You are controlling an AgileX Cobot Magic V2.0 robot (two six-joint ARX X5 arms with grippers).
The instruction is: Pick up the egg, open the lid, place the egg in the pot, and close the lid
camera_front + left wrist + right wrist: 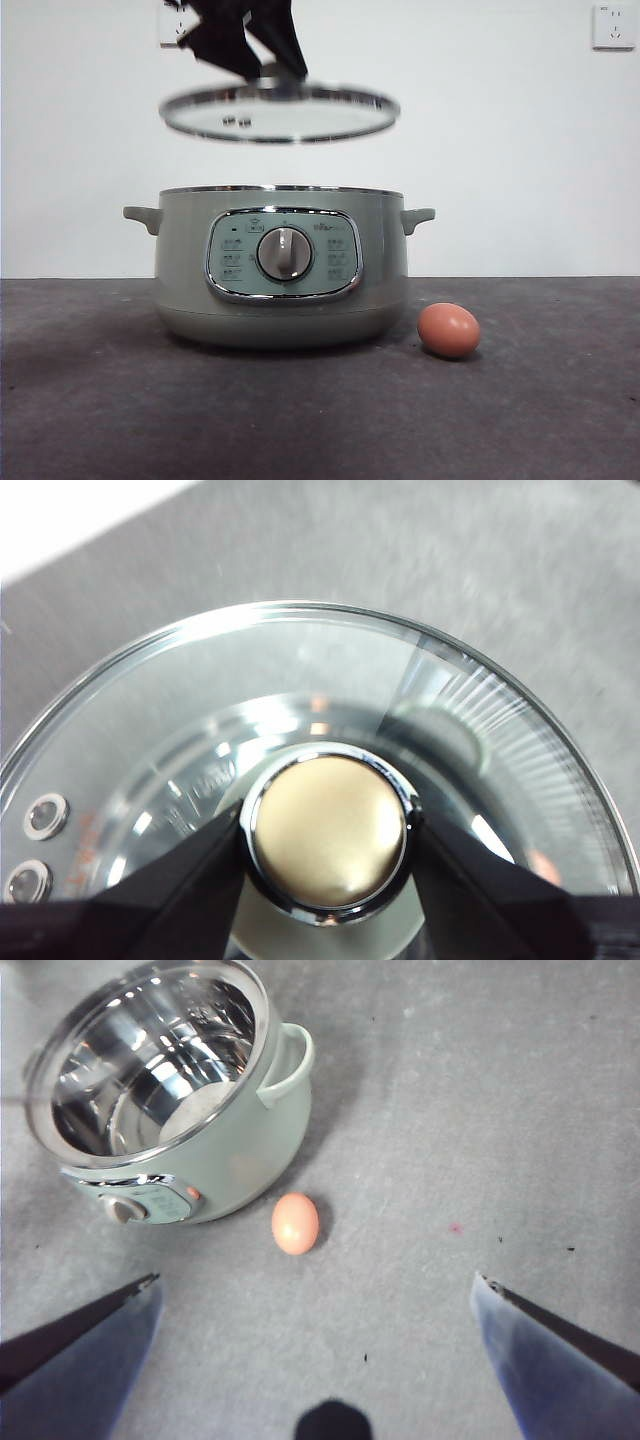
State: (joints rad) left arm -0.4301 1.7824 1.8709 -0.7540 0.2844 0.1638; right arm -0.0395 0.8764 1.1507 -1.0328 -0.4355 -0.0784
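Your left gripper [325,830] is clamped on the lid's [280,112] knob, lid held level above the open pot [280,270]. Only your right wrist view shows the pot's bare steel inside; there your right gripper [315,1290] hangs wide apart over the egg [295,1223], which lies on the table [120,400] just beside the pot.

You have a dark grey bench [90,400] with a felt-like top. On it stands the pot [280,268], open, and the egg [448,330] lies on its side just beside the pot's base.
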